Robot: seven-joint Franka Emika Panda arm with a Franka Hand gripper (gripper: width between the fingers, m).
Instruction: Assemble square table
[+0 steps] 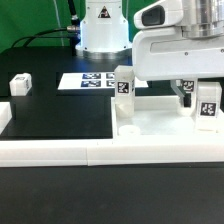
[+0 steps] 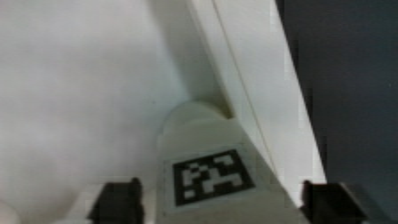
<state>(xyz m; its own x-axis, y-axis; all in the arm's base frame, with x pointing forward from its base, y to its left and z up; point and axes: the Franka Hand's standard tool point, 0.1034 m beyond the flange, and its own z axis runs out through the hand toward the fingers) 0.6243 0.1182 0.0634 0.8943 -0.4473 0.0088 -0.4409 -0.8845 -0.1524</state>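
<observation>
The square table's white slab (image 1: 150, 125) lies flat at the exterior view's right. Two short white tagged legs stand on it, one (image 1: 123, 85) at its far left corner and one (image 1: 208, 105) at the right. My gripper (image 1: 200, 95) hangs over the right leg. In the wrist view that leg (image 2: 210, 165) shows its tag between my dark fingertips (image 2: 119, 200), with the gripper (image 2: 224, 200) straddling it. A narrow gap shows on each side, so the jaws stand open around it. A third leg (image 1: 20, 84) lies loose at the left.
The marker board (image 1: 95, 80) lies on the black table top behind the slab. White border rails (image 1: 60, 150) run along the front and the left. The robot's base (image 1: 103, 30) stands at the back.
</observation>
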